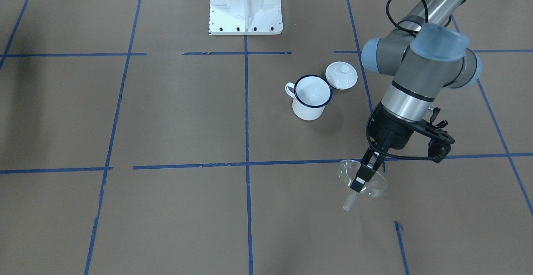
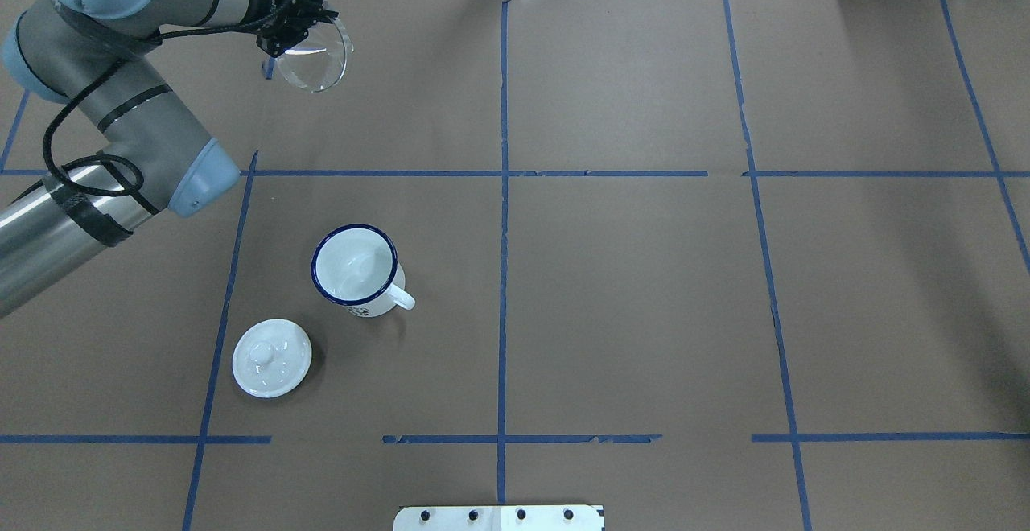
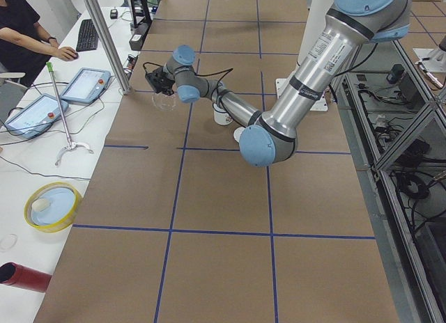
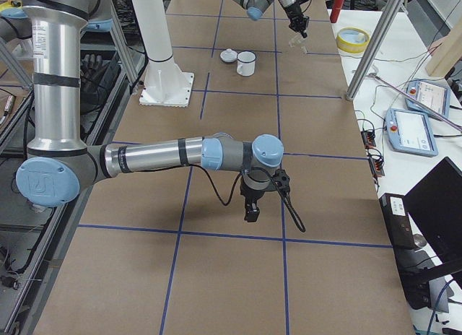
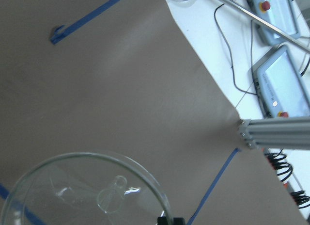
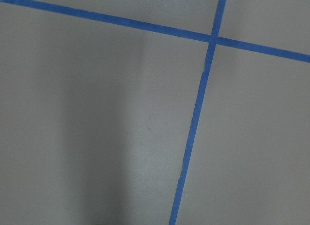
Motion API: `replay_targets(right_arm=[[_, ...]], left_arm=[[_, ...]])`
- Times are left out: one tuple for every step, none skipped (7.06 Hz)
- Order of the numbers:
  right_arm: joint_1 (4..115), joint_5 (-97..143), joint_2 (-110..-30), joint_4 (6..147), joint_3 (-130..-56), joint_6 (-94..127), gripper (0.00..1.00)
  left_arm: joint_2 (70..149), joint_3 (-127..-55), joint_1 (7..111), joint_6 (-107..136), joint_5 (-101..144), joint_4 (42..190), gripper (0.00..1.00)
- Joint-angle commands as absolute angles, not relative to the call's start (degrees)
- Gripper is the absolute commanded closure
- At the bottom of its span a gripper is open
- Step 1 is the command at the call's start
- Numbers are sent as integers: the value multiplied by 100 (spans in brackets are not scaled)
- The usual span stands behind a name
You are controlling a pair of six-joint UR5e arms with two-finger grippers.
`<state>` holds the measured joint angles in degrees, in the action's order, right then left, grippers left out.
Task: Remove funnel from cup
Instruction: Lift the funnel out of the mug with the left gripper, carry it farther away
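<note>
Towards the far left corner of the bench [image 2: 644, 273], the funnel [image 1: 374, 186] is held by its rim, clamped in the left claw [image 1: 359, 183]. A white lid [image 2: 272, 357] is seen nearer the left edge. The upright cup [image 2: 355, 267] is just beside the lid, well apart from the funnel. Whether the right claw [image 4: 250, 211] is apart or together cannot be told.

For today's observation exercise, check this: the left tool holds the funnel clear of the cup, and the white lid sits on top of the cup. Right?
No. The lid lies on the table beside the cup, not on it; the overhead view shows this. The rest stands.
</note>
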<state>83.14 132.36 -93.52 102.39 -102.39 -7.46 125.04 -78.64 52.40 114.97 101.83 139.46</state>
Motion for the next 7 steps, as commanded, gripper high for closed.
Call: replay_targets(right_arm=[[8314, 13236, -9352, 10239, -10239, -738, 0], [8314, 13236, -9352, 10239, -10239, -738, 0], [8314, 13236, -9352, 10239, -10239, -747, 0], [8314, 13236, -9352, 10239, -10239, -747, 0], [8314, 13236, -9352, 10239, -10239, -738, 0], [8314, 13236, -9352, 10239, -10239, -738, 0], [8314, 13236, -9352, 10239, -10239, -747, 0]], left_arm=[[12489, -6937, 4863, 11619, 9321, 15525, 100], [12463, -6804, 4660, 11654, 9177, 15800, 100], [12393, -6637, 4528, 11672, 8950, 16177, 100], [12366, -6566, 4509, 11802, 8912, 16311, 100], [12366, -6565, 4509, 11804, 8912, 16312, 77], [12358, -6565, 4509, 11812, 8921, 16312, 24], [12305, -6635, 4517, 11752, 8973, 16269, 1]])
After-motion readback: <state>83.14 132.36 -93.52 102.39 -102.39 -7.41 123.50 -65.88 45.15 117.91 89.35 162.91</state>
